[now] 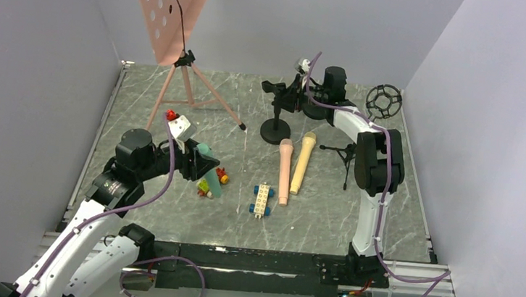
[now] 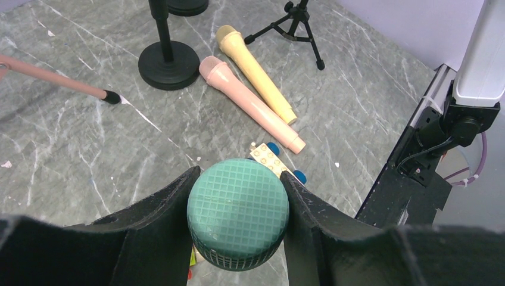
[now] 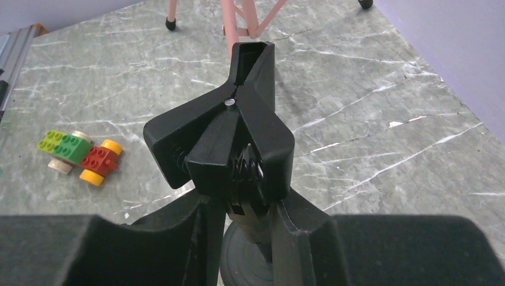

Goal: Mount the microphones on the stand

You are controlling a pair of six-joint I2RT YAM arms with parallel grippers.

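My left gripper (image 2: 238, 196) is shut on the mint green microphone (image 2: 238, 211); its gridded head fills the gap between the fingers. In the top view this gripper (image 1: 202, 163) holds the green microphone (image 1: 209, 172) at the left, well above the table. The salmon pink microphone (image 1: 284, 171) and the tan-yellow microphone (image 1: 302, 161) lie side by side in the middle; both also show in the left wrist view, pink (image 2: 250, 104) and yellow (image 2: 256, 74). My right gripper (image 3: 244, 217) is shut on the neck under the black clip (image 3: 238, 137) of the round-based stand (image 1: 275, 130).
A pink music stand (image 1: 171, 9) stands at the back left. A small black tripod (image 1: 347, 155) and a round shock mount (image 1: 383, 100) are at the right. Toy-brick cars lie near the left gripper (image 1: 215, 180) and in the middle (image 1: 261, 199).
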